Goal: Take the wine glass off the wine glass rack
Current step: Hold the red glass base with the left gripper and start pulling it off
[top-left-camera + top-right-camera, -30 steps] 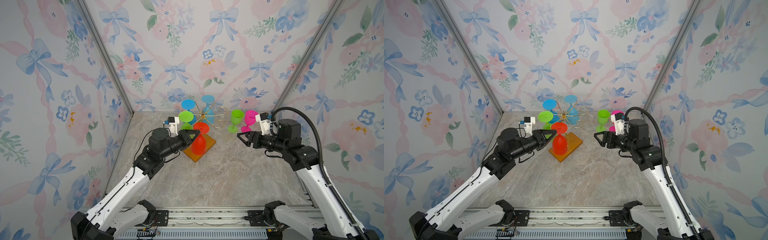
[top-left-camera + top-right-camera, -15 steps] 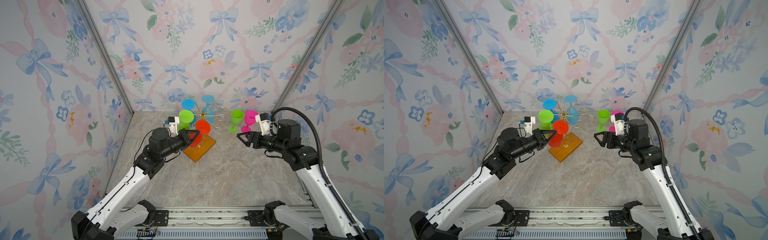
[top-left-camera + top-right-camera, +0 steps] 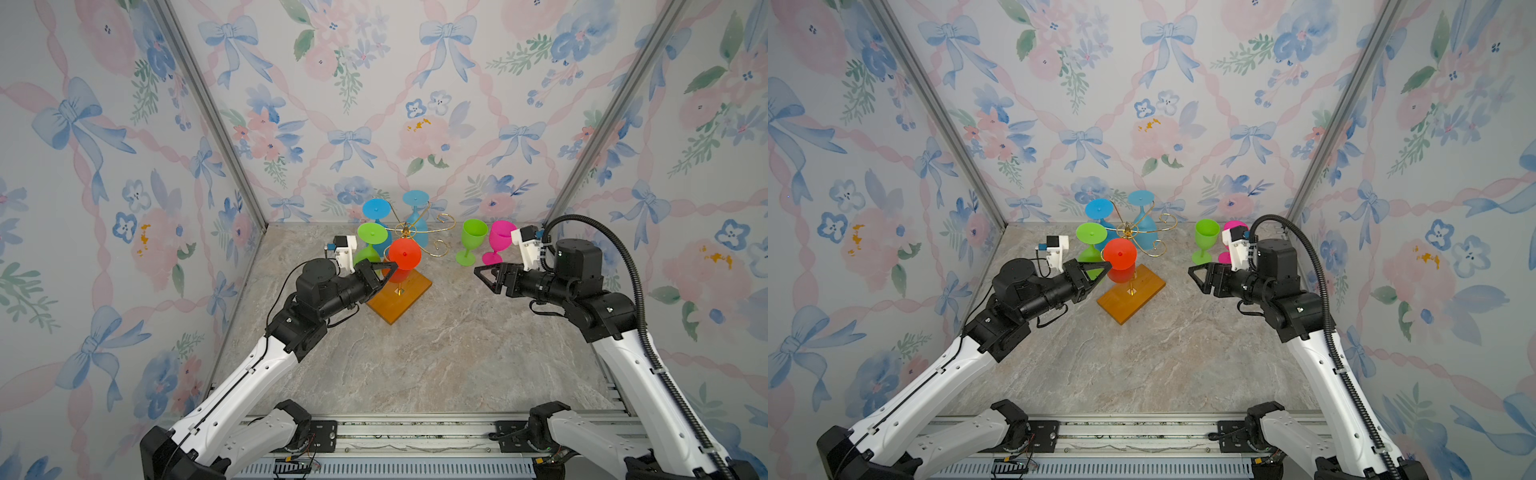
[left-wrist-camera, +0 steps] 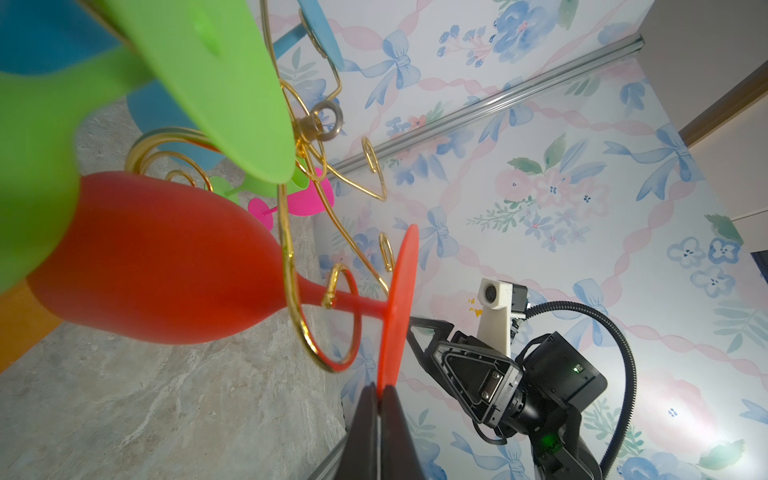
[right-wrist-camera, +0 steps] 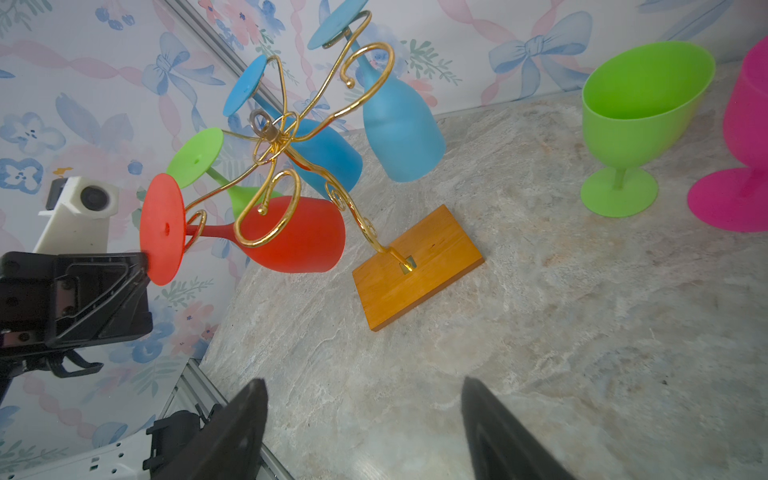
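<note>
Left wrist view: my left pincer (image 4: 379, 391) is clamped tight on the edge of the flat foot of the red wine glass (image 4: 166, 257), one finger against each face of the disc. The glass's stem sits inside a curled gold arm of the wine glass rack (image 4: 285, 224), so the glass is not off the rack yet.

In both top views the rack stands at the far middle of the surface (image 3: 415, 353) on its wooden base (image 3: 415, 289). The red glass hangs foot-up on the rack's near-left side, just in front of a hanging green glass (image 3: 372, 235). A dark blue glass (image 3: 376, 210) and a lighter blue glass (image 3: 417, 224) hang on the far side.

My right pincer (image 5: 362, 381) hovers to the right of the rack, apart from it, its fingers spread wide with nothing between them. Beyond it, a second green glass (image 3: 473, 237) and a pink glass (image 3: 500, 239) stand upright on the surface, side by side at the far right.
</note>
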Available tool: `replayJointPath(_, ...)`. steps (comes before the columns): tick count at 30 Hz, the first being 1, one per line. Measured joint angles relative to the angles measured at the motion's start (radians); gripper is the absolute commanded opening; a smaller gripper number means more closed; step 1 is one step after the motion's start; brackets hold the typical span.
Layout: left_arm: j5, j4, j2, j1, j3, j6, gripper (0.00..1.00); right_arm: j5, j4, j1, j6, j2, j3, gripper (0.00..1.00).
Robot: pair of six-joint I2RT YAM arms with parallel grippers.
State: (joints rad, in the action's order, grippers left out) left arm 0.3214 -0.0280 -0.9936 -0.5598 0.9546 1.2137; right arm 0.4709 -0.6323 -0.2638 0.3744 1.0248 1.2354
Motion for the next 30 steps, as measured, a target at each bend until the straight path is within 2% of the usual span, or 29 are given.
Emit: replayJointPath(30, 0.008, 0.000, 0.064, 0.032, -0.023, 0.134, 0.00, -0.004, 0.001, 0.000, 0.001, 0.010, 0.000, 0.76)
